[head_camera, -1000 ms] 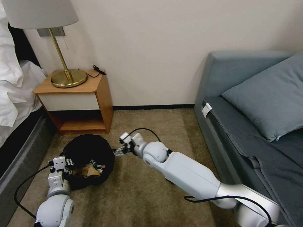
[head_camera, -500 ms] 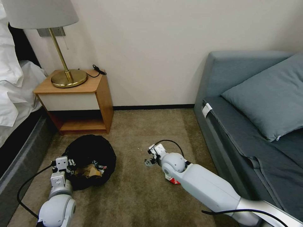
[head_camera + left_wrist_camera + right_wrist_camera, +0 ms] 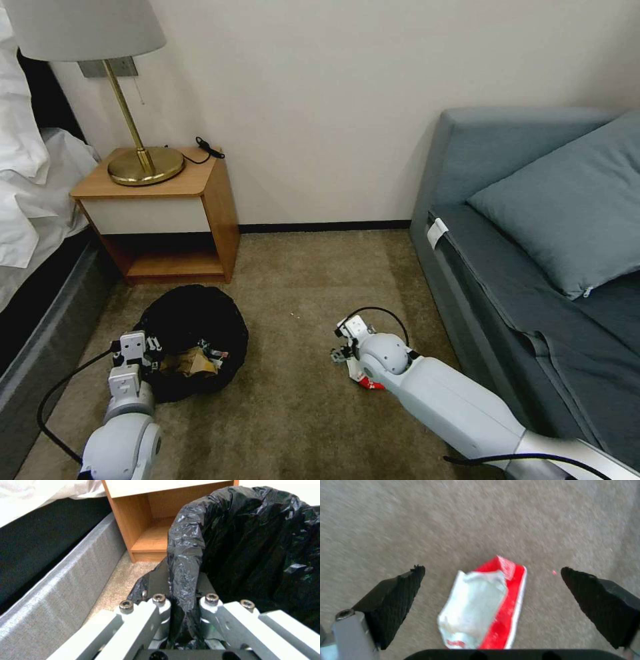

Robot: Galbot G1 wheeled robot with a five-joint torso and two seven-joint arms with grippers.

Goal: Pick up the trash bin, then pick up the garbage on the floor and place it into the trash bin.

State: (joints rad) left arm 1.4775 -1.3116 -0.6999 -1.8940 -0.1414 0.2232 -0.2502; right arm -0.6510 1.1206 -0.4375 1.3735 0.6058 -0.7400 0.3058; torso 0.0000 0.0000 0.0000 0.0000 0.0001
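The trash bin, lined with a crinkly black bag, sits on the carpet in front of the nightstand. Brown paper and other garbage lie inside it. My left gripper is shut on the bin's left rim; the left wrist view shows its fingers clamping the black bag rim. A red-and-white packet lies on the carpet to the right, partly hidden under my right arm. My right gripper hovers just above it, open, with the packet between the spread fingertips.
A wooden nightstand with a brass lamp stands behind the bin. A bed and its grey frame run along the left. A blue-grey sofa is close on the right of my right arm. Open carpet lies between.
My right arm has drawn back from the bin's rim, moving right and nearer to me, and now hangs open over the red-and-white packet. The left gripper and bin have barely moved.
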